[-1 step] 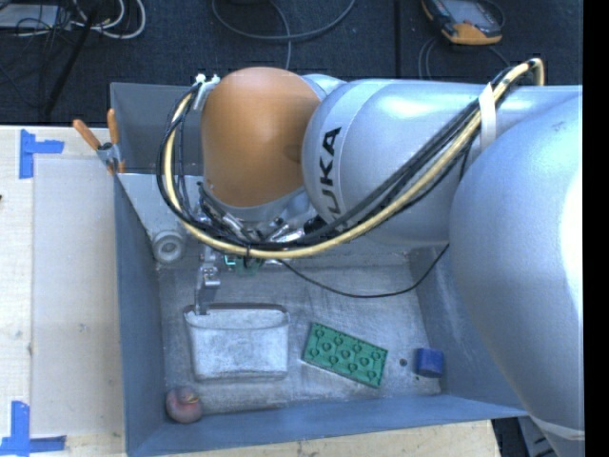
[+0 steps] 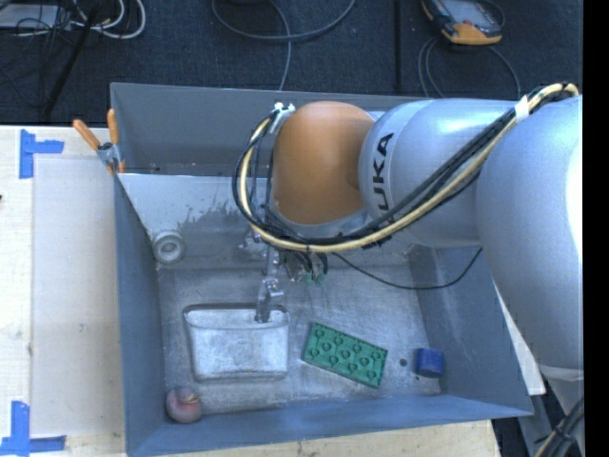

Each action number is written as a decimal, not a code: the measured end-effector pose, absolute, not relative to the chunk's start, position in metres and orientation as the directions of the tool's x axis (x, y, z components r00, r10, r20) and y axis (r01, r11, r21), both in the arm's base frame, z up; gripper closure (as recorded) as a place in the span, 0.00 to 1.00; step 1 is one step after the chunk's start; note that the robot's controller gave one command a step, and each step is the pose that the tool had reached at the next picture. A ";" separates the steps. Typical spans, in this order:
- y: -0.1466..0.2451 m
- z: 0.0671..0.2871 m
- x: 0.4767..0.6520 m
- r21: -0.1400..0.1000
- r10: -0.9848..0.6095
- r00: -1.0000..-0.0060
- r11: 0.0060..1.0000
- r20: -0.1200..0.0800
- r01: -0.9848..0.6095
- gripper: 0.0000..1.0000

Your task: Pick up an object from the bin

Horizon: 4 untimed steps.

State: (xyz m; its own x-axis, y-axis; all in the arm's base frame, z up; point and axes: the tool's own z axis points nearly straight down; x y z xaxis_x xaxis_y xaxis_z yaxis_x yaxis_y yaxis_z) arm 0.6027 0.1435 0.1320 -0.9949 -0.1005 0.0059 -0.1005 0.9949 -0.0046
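My jaws hang over the rear edge of the pale grey rectangular piece (image 2: 238,346); whether they are spread or pressed together I cannot tell. I should straddle that edge squarely.

End effector (image 2: 269,310) at rim of clear tray (image 2: 238,352), green plate (image 2: 345,354) beside, blue block (image 2: 430,361) past it

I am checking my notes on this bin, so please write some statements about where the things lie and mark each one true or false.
1. The green studded plate lies between the pale rectangular tray and the blue block. True.
2. The pincer is above the blue block. False: it is at the tray's upper edge.
3. The pinkish ball lies in the view's lower left corner of the bin. True.
4. The small grey ring rests on the green plate. False: it lies apart, near the left wall.
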 end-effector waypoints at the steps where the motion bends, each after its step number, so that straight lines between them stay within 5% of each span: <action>1: 0.133 0.105 0.584 0.008 -0.194 -0.981 0.981 -0.028 -0.195 0.00; 2: 0.082 0.111 0.573 -0.001 -0.296 -0.955 0.955 -0.001 -0.296 0.00; 3: 0.051 0.079 0.507 -0.005 -0.279 -0.959 0.960 -0.045 -0.279 0.00; 4: -0.027 0.131 0.505 -0.002 -0.027 -1.000 1.000 -0.002 -0.027 0.00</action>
